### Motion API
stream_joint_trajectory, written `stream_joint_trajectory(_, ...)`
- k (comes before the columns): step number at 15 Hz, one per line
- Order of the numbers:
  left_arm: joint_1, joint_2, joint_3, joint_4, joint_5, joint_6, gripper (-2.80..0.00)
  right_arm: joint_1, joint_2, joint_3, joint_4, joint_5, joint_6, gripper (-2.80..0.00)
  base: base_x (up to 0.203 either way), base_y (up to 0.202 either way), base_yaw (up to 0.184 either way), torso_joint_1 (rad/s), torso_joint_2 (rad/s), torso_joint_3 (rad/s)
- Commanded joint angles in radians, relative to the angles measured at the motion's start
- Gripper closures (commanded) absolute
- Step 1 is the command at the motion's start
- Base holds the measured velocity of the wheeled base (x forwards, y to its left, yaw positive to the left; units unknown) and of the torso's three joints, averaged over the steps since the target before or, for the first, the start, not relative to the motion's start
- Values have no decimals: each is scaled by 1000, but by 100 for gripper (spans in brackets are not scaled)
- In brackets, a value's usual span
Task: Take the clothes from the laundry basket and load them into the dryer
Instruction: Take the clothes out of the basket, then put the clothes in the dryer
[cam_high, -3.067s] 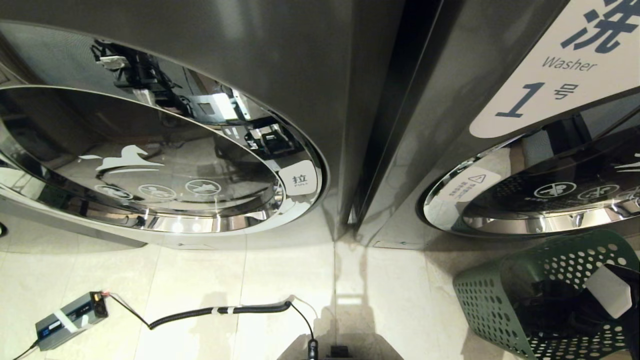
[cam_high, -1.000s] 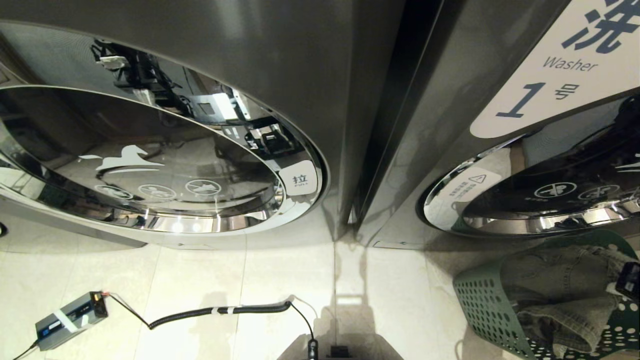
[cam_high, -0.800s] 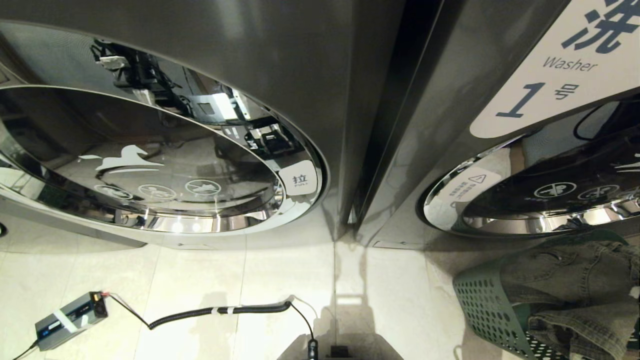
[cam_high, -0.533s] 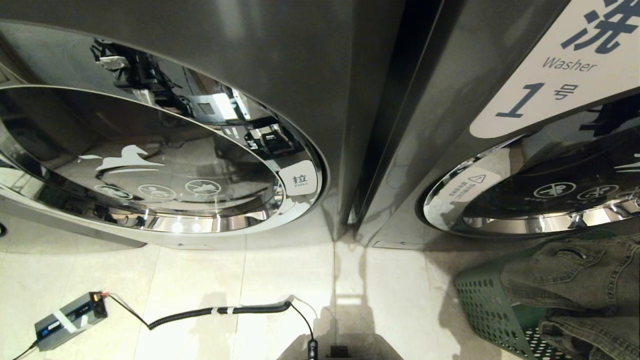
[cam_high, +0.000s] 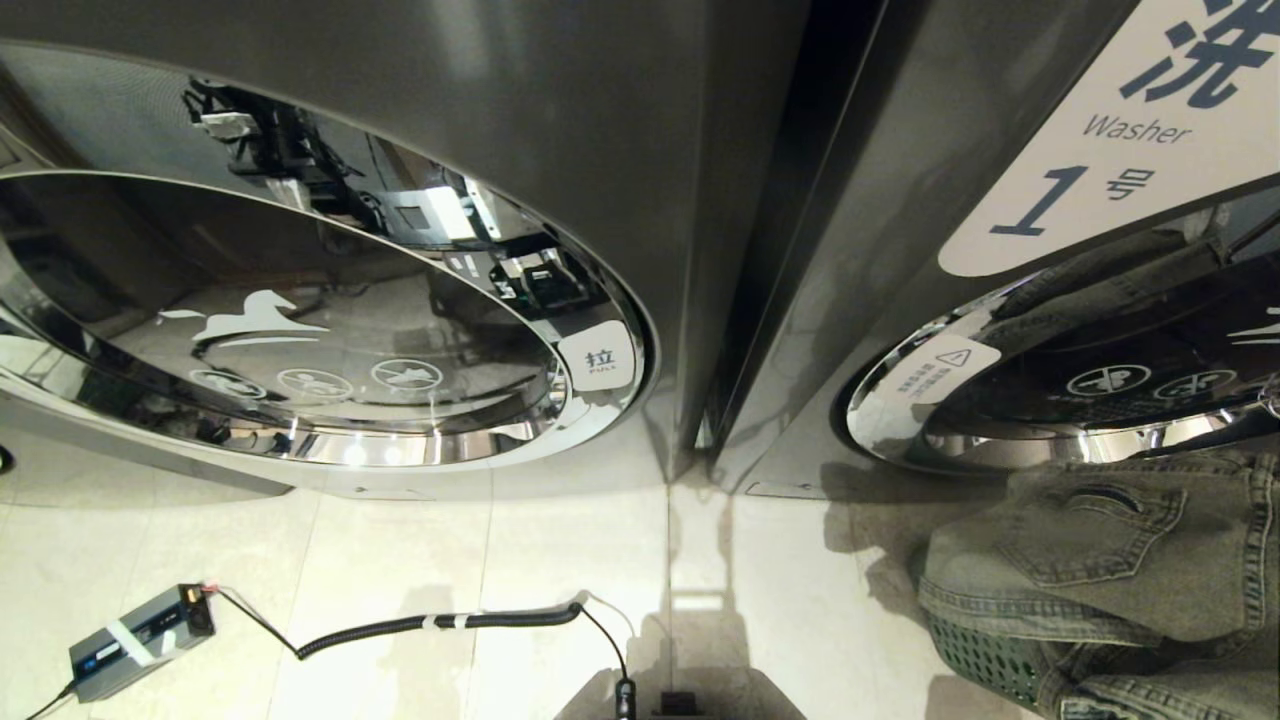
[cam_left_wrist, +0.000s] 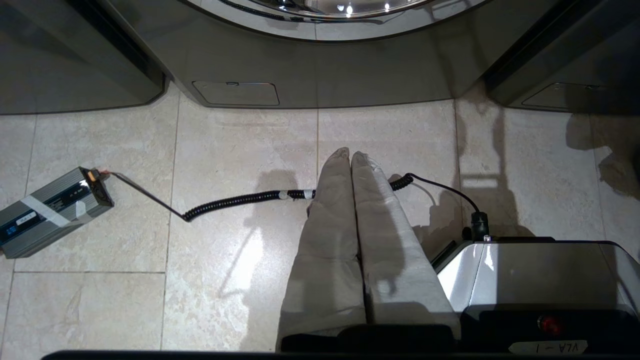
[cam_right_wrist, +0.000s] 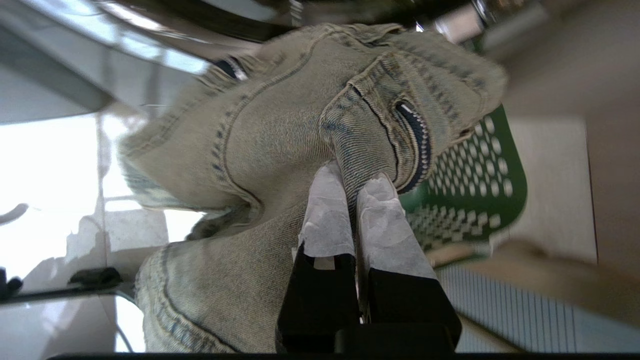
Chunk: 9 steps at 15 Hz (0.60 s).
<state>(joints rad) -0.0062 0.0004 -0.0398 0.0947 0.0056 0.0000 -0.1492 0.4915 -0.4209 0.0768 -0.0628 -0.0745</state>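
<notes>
Setting: pale stone-tiled floor (cam_high: 400, 560) in front of 2 dark grey front-loading machines with chrome-ringed round doors; the one on the robot's right carries a white label (cam_high: 1120, 150) reading Washer 1.
Garment: faded grey-green denim jeans (cam_high: 1090, 560), hanging lifted above the dark green perforated plastic laundry basket (cam_high: 985, 655), which sits on the floor at the foot of the right machine; only a strip of its wall shows under the cloth.
Handling: soft and floppy, fairly heavy for cloth, I judge; thick seams give a firm, non-slip hold, while the loose legs will likely trail and may snag the basket rim.
Hold point: bunched fabric beside a dark-slitted pocket (cam_right_wrist: 415, 140), near the waistband.
Right gripper (cam_right_wrist: 356, 186): white-padded fingers pinched tight on that denim fold, the rest draping away from them.
Left gripper (cam_left_wrist: 351, 157): parked over the floor, pads pressed together, nothing held.
Dryer: target door not identifiable in these views.
</notes>
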Motion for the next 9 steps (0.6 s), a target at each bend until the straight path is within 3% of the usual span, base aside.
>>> stream_joint_trajectory(1, 0, 0, 0, 0, 1, 0, 0, 130, -99, 24, -2, -54, -14, 0, 0, 0, 0, 0, 0, 0)
stream_joint_trajectory(3, 0, 0, 0, 0, 1, 0, 0, 241, -172, 102, -21, -110, -31, 0, 0, 0, 0, 0, 0, 0)
stream_joint_trajectory(5, 0, 0, 0, 0, 1, 0, 0, 249, -206, 232, -104, -120, -35, 0, 0, 0, 0, 0, 0, 0)
stream_joint_trajectory(7, 0, 0, 0, 0, 1, 0, 0, 247, -214, 376, -279, -122, -43, 0, 0, 0, 0, 0, 0, 0)
stream_joint_trajectory(9, 0, 0, 0, 0, 1, 0, 0, 246, -216, 424, -303, -116, -46, 0, 0, 0, 0, 0, 0, 0)
